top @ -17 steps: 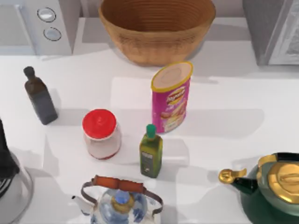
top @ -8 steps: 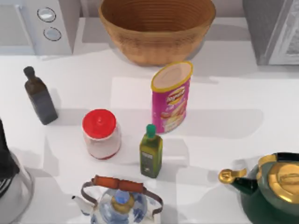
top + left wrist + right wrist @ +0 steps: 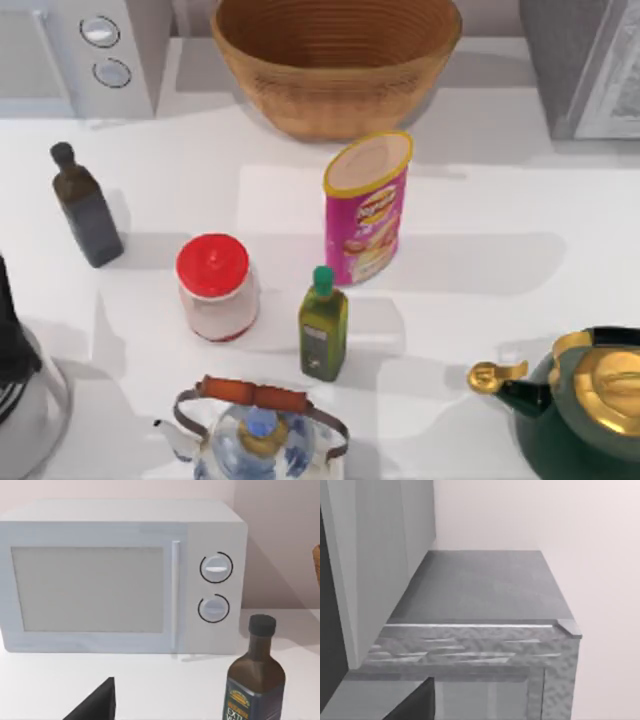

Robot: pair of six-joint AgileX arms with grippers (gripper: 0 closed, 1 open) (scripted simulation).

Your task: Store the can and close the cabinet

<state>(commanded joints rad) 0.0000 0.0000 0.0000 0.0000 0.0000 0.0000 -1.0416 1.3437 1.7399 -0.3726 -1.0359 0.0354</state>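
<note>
Though not yet stored, stands upright near the desk's middle, just before the basket: can. Far right corner: cabinet. Left gripper by left edge, right gripper facing cabinet; no telling if spread or closed.

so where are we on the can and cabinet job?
Nothing looks done yet. The pink chip can stands upright on the white table, in front of the wicker basket and behind the green-capped oil bottle, with no gripper on it. The grey cabinet sits at the far right corner. Nothing is in hand. Left to do: grasp the can, put it in the cabinet, close the door.
</note>
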